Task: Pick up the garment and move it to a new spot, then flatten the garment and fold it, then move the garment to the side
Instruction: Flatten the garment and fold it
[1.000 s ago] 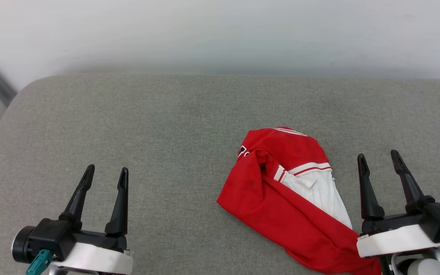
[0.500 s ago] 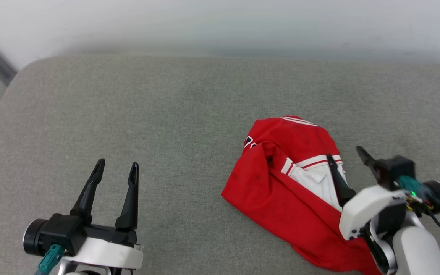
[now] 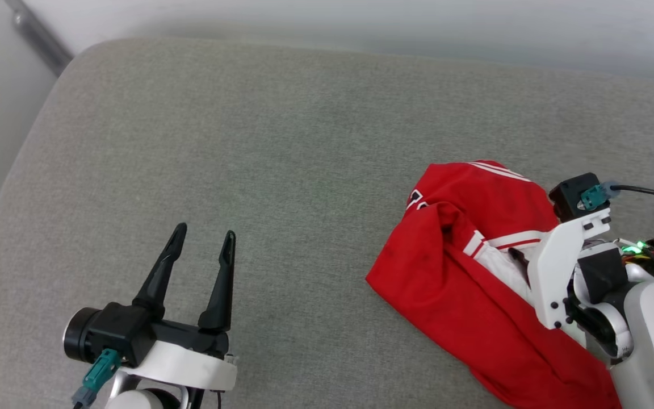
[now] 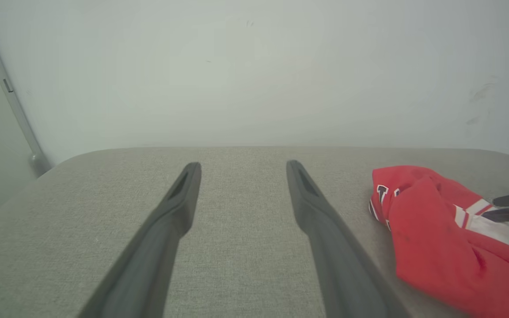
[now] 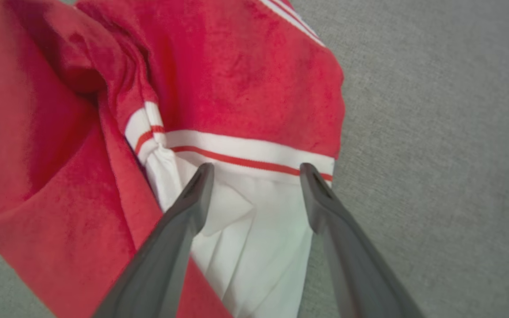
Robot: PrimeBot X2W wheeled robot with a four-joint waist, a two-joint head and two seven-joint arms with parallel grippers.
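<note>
The crumpled red garment lies on the right part of the grey fabric cushion, with the right gripper spread wide over its white sleeve, the left gripper spread and empty well apart, and a pale wall behind.

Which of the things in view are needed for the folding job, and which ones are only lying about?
Job: garment; right jaws, open at its white sleeve; left jaws, open above the cushion it lies on.
Only there: wall; rail.
</note>
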